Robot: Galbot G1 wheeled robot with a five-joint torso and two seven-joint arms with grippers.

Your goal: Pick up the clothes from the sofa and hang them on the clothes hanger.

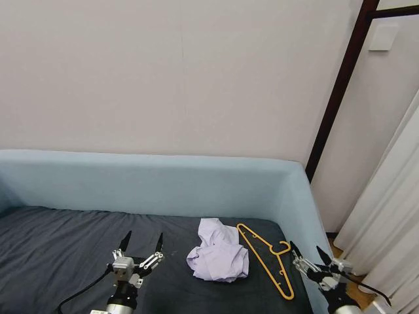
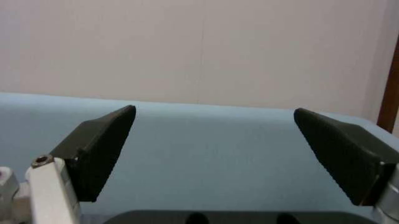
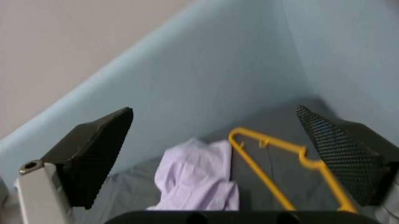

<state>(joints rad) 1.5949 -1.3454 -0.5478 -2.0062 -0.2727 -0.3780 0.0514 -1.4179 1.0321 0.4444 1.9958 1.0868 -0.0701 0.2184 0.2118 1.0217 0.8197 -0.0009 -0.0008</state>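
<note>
One pale-blue sofa (image 1: 163, 183) with dark seat (image 1: 52, 248) against a plain wall (image 1: 163, 72).

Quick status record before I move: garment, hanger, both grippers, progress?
garment: lilac garment, crumpled on the dark seat of the sofa
hanger: yellow hanger, lying flat on the seat just right of the garment
left gripper: left gripper open, empty, over the seat left of the garment
right gripper: right gripper open, empty, at the sofa's right end, beyond the hanger
progress: nothing picked up yet
</note>
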